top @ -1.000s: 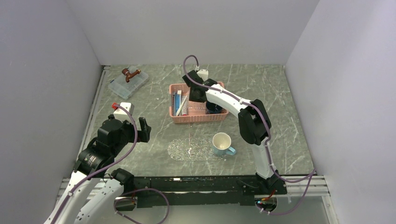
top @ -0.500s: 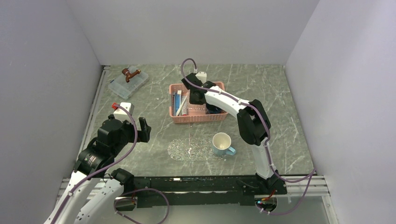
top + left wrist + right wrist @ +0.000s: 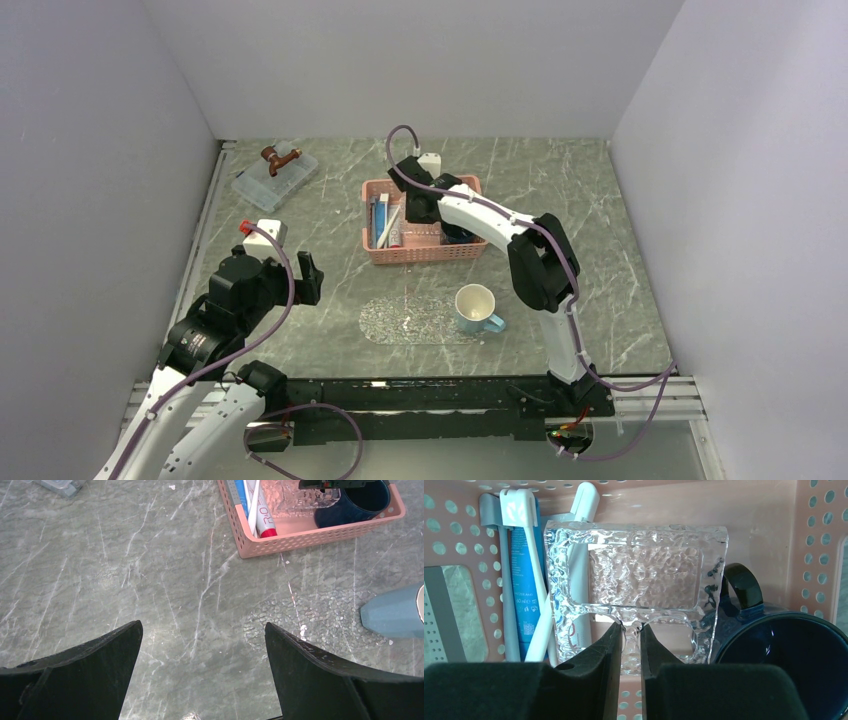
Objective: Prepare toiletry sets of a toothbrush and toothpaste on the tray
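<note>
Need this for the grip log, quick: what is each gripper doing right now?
Left gripper: open, holding nothing.
Right gripper: closed on the edge of the clear bumpy glass piece in the pink basket.

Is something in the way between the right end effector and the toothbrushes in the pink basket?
Yes. A clear bumpy slab lies in the pink basket, partly covering one toothbrush. The right end effector pinches that slab's near edge. The other toothbrushes and the blue toothpaste sit at the slab's left.
</note>
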Available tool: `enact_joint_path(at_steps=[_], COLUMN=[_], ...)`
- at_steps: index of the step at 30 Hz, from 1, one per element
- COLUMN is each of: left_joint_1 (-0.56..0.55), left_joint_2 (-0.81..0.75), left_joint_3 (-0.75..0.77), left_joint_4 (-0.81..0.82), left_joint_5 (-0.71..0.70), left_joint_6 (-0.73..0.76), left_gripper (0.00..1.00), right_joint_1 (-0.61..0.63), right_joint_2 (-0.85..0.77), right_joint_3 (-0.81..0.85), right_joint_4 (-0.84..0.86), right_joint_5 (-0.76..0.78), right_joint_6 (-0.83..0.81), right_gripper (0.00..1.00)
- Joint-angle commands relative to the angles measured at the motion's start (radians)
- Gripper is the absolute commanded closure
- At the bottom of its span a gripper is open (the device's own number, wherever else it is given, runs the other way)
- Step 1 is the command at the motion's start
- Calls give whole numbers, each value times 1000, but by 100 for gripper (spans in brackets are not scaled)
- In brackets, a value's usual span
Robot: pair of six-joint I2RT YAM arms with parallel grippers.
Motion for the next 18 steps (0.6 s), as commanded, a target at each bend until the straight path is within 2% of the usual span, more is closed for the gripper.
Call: enact_joint_path(at_steps=[1,18], left_joint_1=[0,0], left_joint_2=[1,5], left_joint_3=[3,5], left_joint_4=[24,24], left_joint_5=[5,3], left_joint_6=[15,15], left_gripper=[1,1], right_joint_1=[5,37], right_joint_2=[-93,-179], right_joint_3=[63,147], right_joint_4=[-3,-53], right_joint_5=[56,128], right_joint_6=[-46,-112], right_gripper=[100,100])
